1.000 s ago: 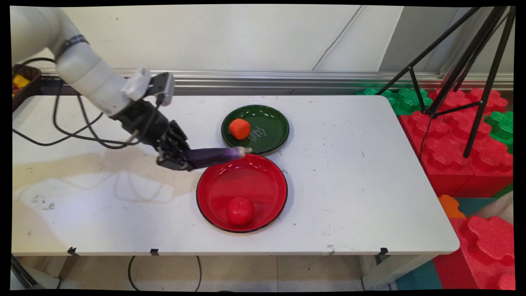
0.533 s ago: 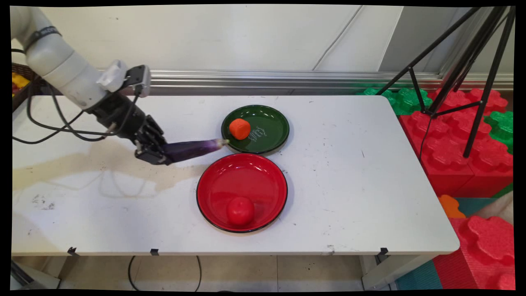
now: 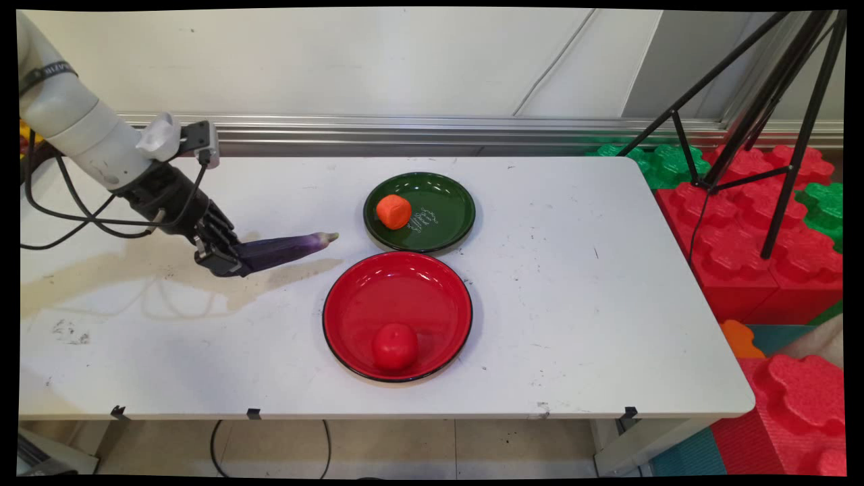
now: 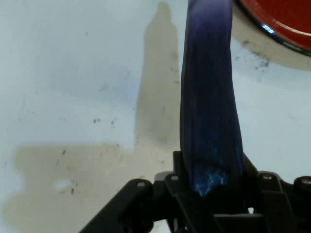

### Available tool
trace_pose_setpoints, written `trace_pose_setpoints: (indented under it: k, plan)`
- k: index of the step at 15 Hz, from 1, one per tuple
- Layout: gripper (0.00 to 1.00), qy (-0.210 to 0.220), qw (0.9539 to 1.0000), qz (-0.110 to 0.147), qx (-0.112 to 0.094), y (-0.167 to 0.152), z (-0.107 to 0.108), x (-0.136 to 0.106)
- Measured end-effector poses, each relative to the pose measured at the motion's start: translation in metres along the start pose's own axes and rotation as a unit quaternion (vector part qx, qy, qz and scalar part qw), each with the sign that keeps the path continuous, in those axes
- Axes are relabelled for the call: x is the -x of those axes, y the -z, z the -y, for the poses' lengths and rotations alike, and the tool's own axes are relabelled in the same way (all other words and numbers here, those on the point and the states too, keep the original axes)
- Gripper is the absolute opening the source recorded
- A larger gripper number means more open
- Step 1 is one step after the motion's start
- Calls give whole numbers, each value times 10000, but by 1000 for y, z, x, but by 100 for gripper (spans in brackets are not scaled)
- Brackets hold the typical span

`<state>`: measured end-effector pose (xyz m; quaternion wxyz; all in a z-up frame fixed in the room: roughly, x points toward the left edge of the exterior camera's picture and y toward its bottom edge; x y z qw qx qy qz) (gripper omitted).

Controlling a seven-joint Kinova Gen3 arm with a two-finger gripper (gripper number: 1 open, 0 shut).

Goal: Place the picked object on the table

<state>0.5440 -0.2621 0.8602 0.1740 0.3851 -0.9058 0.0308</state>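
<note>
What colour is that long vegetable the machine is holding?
Dark purple: the eggplant has a pale tip, seen best in the main view.

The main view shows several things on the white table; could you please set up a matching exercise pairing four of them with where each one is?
Things:
1. long purple eggplant
2. round red tomato
3. orange rounded block
4. black two-finger gripper

Places:
A. in the dark green round plate
B. in the glossy red round plate
C. left of both plates, over the table
D. clamped at one end, sticking out toward the plates

Pairs: 1-D, 2-B, 3-A, 4-C
</note>
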Motion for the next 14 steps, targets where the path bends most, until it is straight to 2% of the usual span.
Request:
trace_pose_setpoints:
  k: [8, 9, 14]
  plan:
    - [0, 403, 9991, 153, 45, -31, 13, 16]
    - [100, 427, 9990, 143, 46, -34, 15, 17]
    - [100, 519, 9986, 92, 35, -40, 20, 17]
